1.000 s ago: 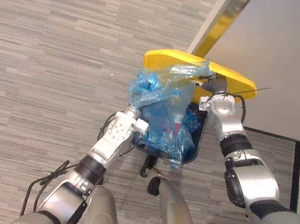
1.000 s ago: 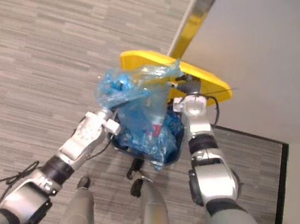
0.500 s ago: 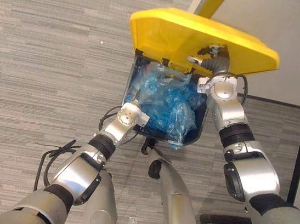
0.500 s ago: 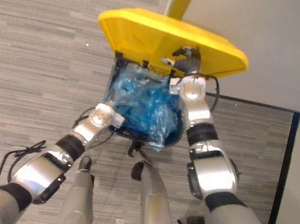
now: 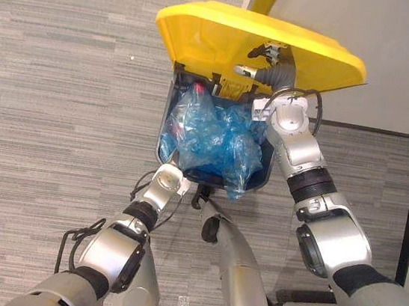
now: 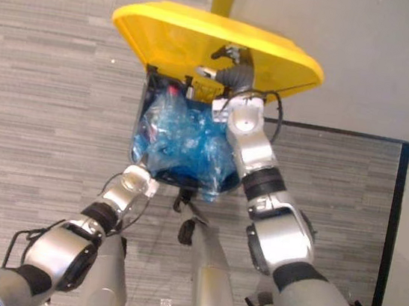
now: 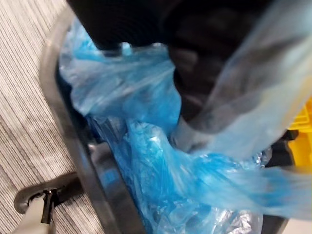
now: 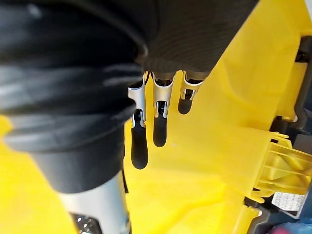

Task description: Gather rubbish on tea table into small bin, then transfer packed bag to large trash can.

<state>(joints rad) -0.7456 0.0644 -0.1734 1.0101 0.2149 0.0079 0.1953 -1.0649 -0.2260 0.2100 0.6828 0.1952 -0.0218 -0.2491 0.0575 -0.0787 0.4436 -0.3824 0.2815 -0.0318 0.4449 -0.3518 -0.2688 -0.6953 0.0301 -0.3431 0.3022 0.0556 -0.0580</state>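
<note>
1 blue bag (image 5: 214,135) of rubbish down inside the dark trash can (image 7: 78,141), under the raised yellow lid (image 5: 205,32); props that lid with the right hand (image 5: 275,66), fingers straight against its underside; left hand (image 7: 146,22) buried among the bag's folds, grip impossible to tell.

Nothing legible is showing anywhere. Just past the right hand (image 8: 159,122), beside the hinge of the yellow lid (image 8: 229,112), a small pale patch (image 8: 286,201) is showing, possibly a label, too blurred to read.
</note>
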